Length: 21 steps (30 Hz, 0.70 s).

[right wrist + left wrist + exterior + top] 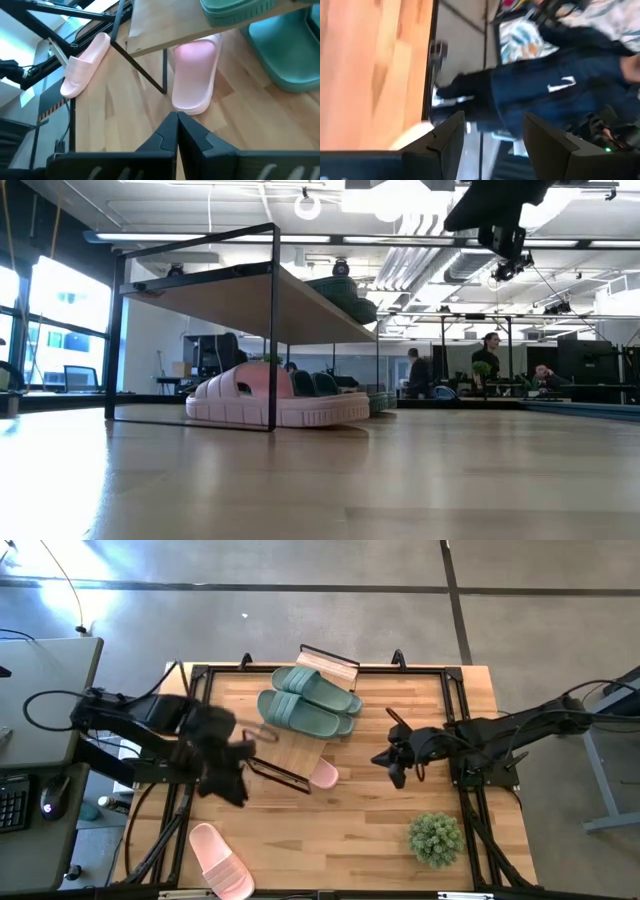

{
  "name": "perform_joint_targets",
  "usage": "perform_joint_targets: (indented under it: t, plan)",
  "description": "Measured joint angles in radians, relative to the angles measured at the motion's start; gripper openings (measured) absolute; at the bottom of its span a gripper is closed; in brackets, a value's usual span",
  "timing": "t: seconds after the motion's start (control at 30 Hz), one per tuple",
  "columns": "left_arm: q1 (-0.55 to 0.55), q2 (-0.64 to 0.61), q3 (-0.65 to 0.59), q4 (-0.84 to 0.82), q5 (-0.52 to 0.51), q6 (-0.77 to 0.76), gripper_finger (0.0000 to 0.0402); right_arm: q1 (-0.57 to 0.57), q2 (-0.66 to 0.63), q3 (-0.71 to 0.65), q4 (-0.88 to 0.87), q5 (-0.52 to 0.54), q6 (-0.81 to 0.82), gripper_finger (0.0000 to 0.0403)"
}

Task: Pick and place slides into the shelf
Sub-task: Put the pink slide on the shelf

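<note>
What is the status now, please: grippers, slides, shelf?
Left gripper open, empty, by the table's left edge. Right gripper shut, empty, right of shelf. One pink slide under shelf, other pink slide loose on table. Nothing in the way.

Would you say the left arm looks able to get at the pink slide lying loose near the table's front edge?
Probably yes: the loose pink slide lies in the open on the left arm's side, nothing on or against it, and the left gripper hangs above the table near it with fingers open and empty.

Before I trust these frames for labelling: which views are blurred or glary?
Left wrist view: smeared by motion blur, its own fingers soft. High view: left gripper blurred, glare on the floor at upper left. Low view: bright ceiling lights, shelf backlit. Right wrist view: crisp on the pink slide.
</note>
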Motion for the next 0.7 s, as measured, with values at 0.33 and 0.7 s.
perform_joint_targets:
  t: [0.33, 0.7]
  plan:
    - [-0.358, -0.002, 0.001, -0.130, -0.275, -0.163, 0.0181, 0.000, -0.028, 0.000, -0.009, -0.002, -0.038, 0.0000]
    - [-0.653, 0.023, -0.163, -0.054, -0.481, -0.380, 0.0181, 0.000, -0.026, -0.001, -0.032, -0.063, -0.003, 0.0000]
